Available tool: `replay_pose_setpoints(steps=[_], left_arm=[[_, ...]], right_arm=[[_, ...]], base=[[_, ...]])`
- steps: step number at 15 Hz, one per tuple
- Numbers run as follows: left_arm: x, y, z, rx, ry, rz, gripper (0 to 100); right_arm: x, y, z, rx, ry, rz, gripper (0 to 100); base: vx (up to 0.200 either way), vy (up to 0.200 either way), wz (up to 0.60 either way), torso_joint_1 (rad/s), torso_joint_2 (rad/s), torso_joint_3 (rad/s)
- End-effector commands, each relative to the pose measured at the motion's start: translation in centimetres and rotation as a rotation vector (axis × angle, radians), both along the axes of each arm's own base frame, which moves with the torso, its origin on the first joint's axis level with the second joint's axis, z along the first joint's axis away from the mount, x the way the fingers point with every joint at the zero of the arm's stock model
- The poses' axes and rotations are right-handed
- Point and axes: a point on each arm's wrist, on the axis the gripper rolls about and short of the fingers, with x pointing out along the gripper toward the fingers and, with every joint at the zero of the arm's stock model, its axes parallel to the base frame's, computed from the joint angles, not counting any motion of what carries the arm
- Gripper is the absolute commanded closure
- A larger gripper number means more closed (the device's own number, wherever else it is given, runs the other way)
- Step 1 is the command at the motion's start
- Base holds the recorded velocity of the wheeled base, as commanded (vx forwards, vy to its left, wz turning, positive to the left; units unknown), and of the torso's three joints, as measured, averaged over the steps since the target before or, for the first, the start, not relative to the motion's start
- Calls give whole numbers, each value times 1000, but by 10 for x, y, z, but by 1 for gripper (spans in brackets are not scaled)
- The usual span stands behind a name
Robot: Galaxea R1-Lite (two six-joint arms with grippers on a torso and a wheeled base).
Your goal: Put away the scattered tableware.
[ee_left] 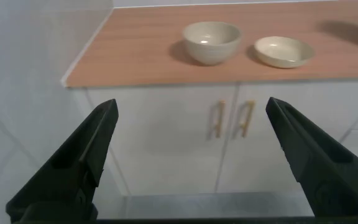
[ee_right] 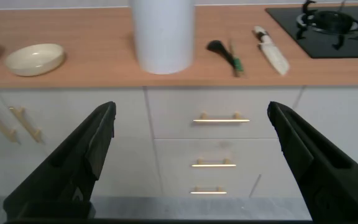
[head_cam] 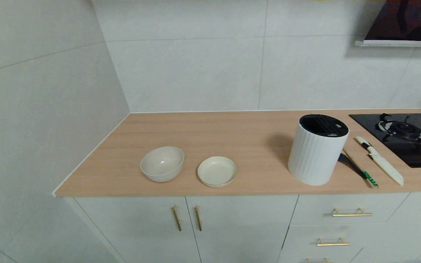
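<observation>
A cream bowl (head_cam: pixel 162 163) and a shallow cream dish (head_cam: pixel 217 171) sit side by side near the wooden counter's front edge (head_cam: pixel 232 191). To their right stands a white ribbed utensil holder (head_cam: pixel 317 154) with a black slotted top. Beside it lie a black spoon (head_cam: pixel 349 162), chopsticks with green ends (head_cam: pixel 364 171) and a white knife (head_cam: pixel 380 160). My left gripper (ee_left: pixel 191 134) is open, low in front of the cabinet doors, below the bowl (ee_left: pixel 212 41) and dish (ee_left: pixel 283 51). My right gripper (ee_right: pixel 191 134) is open before the drawers, below the holder (ee_right: pixel 162 34), spoon (ee_right: pixel 219 48) and knife (ee_right: pixel 271 51).
A black gas hob (head_cam: pixel 404 137) occupies the counter's right end, with a range hood (head_cam: pixel 402 23) above. Tiled walls close the left side and back. Cabinet doors (head_cam: pixel 186 219) and drawers (head_cam: pixel 351 213) with brass handles lie under the counter. Bare counter stretches behind the bowl and dish.
</observation>
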Motion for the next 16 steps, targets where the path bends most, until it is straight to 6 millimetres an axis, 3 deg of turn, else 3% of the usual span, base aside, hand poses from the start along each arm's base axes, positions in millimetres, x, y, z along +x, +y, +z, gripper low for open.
replay_pose_setpoints(steps=[1,11,16], left_arm=[[0,0,0,0,-1,1,0],[0,0,0,0,-1,1,0],[0,0,0,1,-1,1,0]], right_arm=[[0,0,0,0,0,0,0],[0,0,0,-1,0,0,0],[0,0,0,-1,0,0,0]], base=[[0,200,0,2,2,12],[0,200,0,2,4,4],[0,0,0,0,0,0]])
